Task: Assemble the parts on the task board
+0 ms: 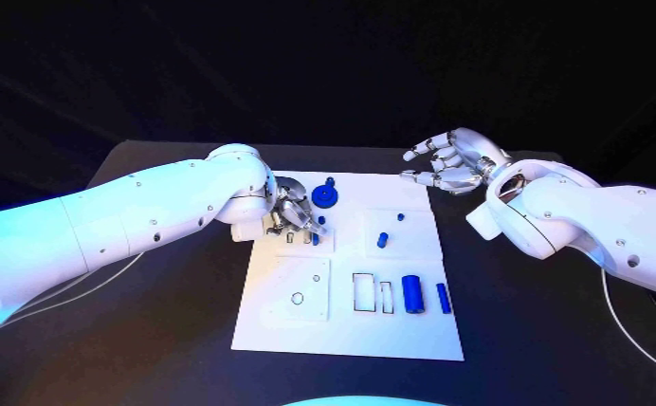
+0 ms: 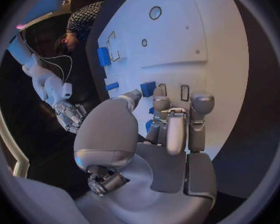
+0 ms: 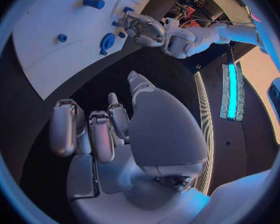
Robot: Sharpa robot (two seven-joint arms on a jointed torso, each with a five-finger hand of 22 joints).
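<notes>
Under left hand (image 1: 287, 213) fingers (image 2: 168, 129) – small blue part (image 1: 316, 237) at task board (image 1: 410, 335) far-left area, fingers right by it; firm grip – cannot tell. Right hand (image 1: 445, 164) off board over worktop (image 1: 547, 330), fingers apart, holding nothing.

Left hand (image 1: 290, 214) crowds the blue disc (image 1: 325, 196); near board (image 1: 349, 325) seemingly open.

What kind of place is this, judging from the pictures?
Probably a robot lab or demonstration stand: a black table bears a white task board with small blue parts, against a dark backdrop, with coloured light falling on the scene.
</notes>
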